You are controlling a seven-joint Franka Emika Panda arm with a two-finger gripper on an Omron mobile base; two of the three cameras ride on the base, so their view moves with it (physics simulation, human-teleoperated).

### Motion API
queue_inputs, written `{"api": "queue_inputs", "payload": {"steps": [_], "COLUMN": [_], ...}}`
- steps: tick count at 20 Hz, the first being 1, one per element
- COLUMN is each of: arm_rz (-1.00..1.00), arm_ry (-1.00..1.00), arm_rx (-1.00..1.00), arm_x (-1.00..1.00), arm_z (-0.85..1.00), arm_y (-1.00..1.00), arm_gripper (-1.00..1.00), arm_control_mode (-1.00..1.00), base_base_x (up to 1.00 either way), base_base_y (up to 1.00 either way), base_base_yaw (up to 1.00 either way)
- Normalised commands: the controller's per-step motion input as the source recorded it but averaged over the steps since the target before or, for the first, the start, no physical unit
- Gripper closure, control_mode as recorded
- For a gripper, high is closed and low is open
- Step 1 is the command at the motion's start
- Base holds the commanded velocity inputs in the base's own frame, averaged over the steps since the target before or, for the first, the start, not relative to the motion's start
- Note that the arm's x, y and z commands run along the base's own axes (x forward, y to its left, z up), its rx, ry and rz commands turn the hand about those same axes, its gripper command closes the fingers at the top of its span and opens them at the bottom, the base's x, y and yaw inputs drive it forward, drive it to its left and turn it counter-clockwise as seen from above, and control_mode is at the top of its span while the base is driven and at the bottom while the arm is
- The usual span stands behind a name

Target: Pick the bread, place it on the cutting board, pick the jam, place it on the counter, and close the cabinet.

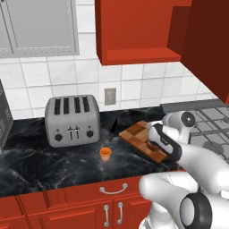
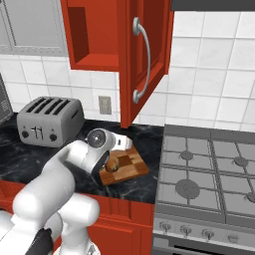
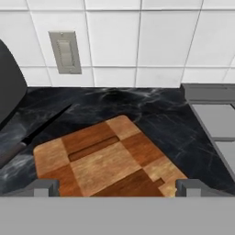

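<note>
You had both base views looking down from behind, sharing the cutting board (image 1: 144, 140), the hand view close above it.

Checkered brown cutting board (image 3: 110, 160), orange jam (image 1: 105, 153), red cabinet (image 1: 138, 31).

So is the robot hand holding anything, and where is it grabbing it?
Nothing is held. The gripper is open above the cutting board, tips wide apart, bare board between them.

The bread (image 2: 114, 165) sits on the cutting board (image 2: 130, 168) near the counter's (image 2: 144, 137) right edge, beside the stove (image 2: 209, 174). The toaster (image 2: 49, 121) stands at the back. The cabinet (image 2: 147, 55) door hangs open.
</note>
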Motion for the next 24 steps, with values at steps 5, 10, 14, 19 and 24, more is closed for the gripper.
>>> {"api": "queue_inputs", "payload": {"steps": [5, 10, 14, 19, 24], "arm_rz": [0.00, 0.00, 0.00, 0.00, 0.00], "arm_ry": [-0.07, -0.07, -0.08, -0.09, -0.07], "arm_rx": [0.00, 0.00, 0.00, 0.00, 0.00], "arm_x": [-0.12, -0.08, -0.10, -0.14, -0.12], "arm_z": [0.03, 0.01, 0.01, 0.05, 0.01], "arm_y": [0.00, 0.00, 0.00, 0.00, 0.00], "arm_gripper": [-1.00, -1.00, -1.00, -1.00, -1.00], "arm_control_mode": [-1.00, -1.00, -1.00, -1.00, -1.00], "base_base_x": [0.00, 0.00, 0.00, 0.00, 0.00], "base_base_y": [0.00, 0.00, 0.00, 0.00, 0.00], "base_base_yaw": [0.00, 0.00, 0.00, 0.00, 0.00]}}
